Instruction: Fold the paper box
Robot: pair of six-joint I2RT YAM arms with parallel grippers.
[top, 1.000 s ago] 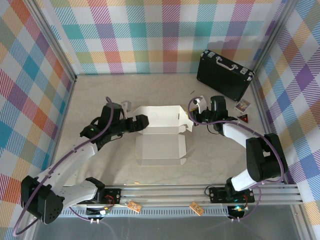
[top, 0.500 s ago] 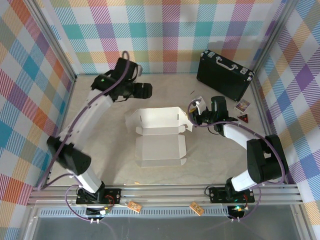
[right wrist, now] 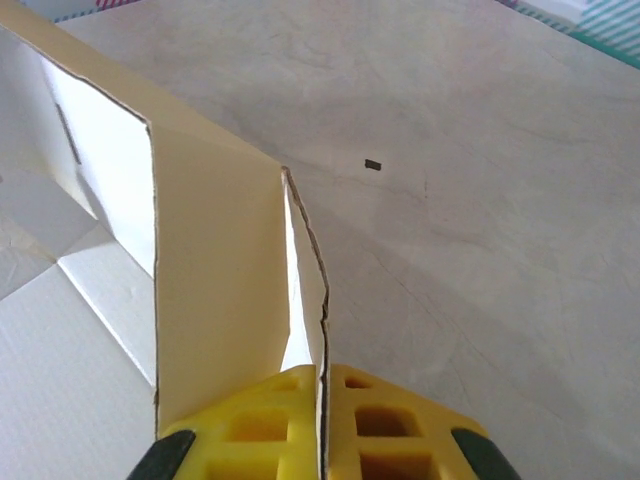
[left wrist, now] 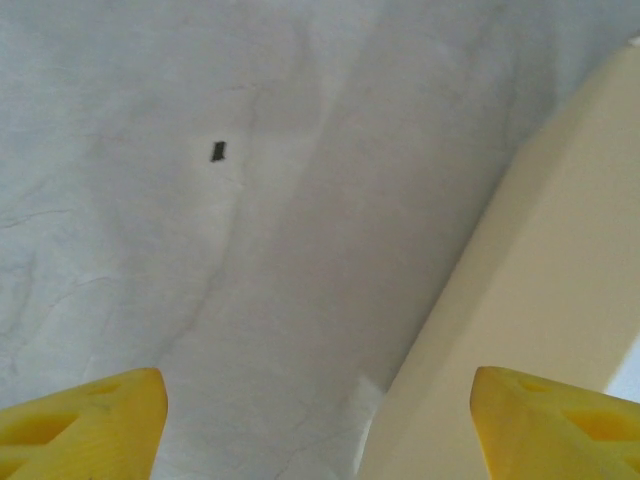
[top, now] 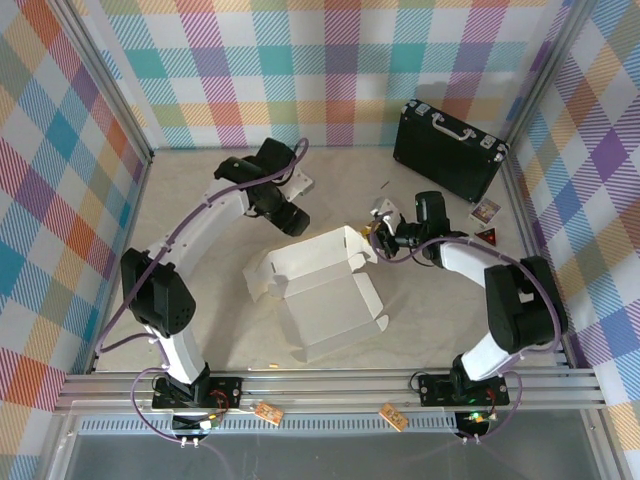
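The paper box (top: 322, 290) lies half unfolded in the middle of the table, white side up and turned at an angle, with its back wall standing. My right gripper (top: 377, 236) is shut on the box's right end flap; in the right wrist view the yellow fingers (right wrist: 270, 420) pinch the thin cardboard edge (right wrist: 300, 260) between them. My left gripper (top: 296, 220) hangs open just behind the box's back wall. In the left wrist view the fingertips (left wrist: 85, 425) stand wide apart over bare table, and the cream box wall (left wrist: 540, 280) runs up in front of the right fingertip.
A black briefcase (top: 448, 148) stands at the back right against the plaid wall. Small cards (top: 486, 210) and a red triangle (top: 492, 236) lie near the right wall. A dark speck (left wrist: 217, 151) sits on the table. A metal rail (top: 330, 385) runs along the near edge.
The left arm left the box's left side, swung to the back and came to hang behind the box, its jaws narrowing slightly. The box has turned, its right end still held by the right gripper.
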